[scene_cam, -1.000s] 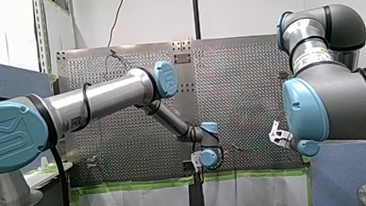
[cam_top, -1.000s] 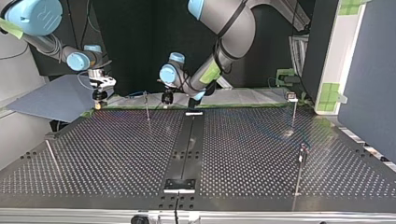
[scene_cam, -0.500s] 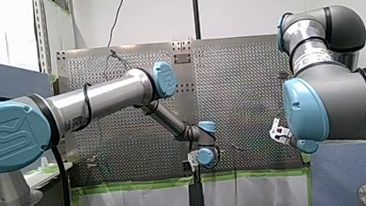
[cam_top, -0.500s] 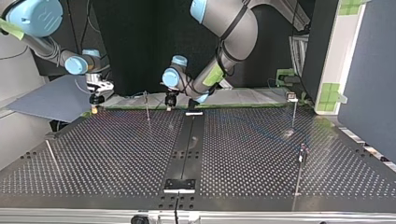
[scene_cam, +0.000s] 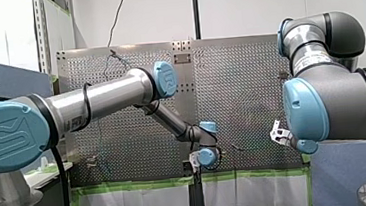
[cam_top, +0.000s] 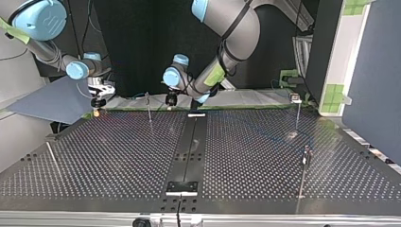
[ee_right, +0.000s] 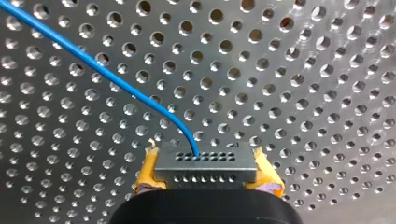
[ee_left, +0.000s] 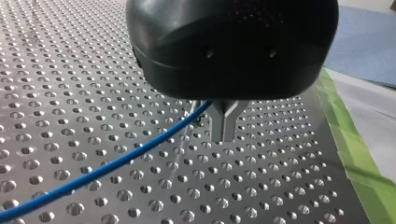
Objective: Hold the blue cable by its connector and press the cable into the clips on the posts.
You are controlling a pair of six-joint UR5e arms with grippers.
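Observation:
In the right wrist view my right gripper (ee_right: 206, 179) is shut, its yellow pads (ee_right: 148, 173) clamping a grey connector (ee_right: 205, 163). The thin blue cable (ee_right: 107, 74) leaves the connector and runs away over the perforated plate. In the left wrist view my left gripper (ee_left: 224, 128) is shut on that blue cable (ee_left: 116, 163), which trails off sideways above the plate. In the top view my right gripper (cam_top: 98, 105) hangs at the far left edge of the table, and my left gripper (cam_top: 170, 99) hangs near the far middle. A thin post (cam_top: 149, 109) stands between them.
More thin posts stand at the top view's right (cam_top: 297, 113), right front (cam_top: 305, 163) and left front (cam_top: 53, 161). A dark rail (cam_top: 189, 151) runs down the perforated table (cam_top: 255, 156). Green tape (ee_left: 350, 149) marks the table's edge beside my left gripper.
My right gripper has drifted a little toward the top view's left and lower. My left gripper has barely shifted near the far middle. Both grips are unchanged.

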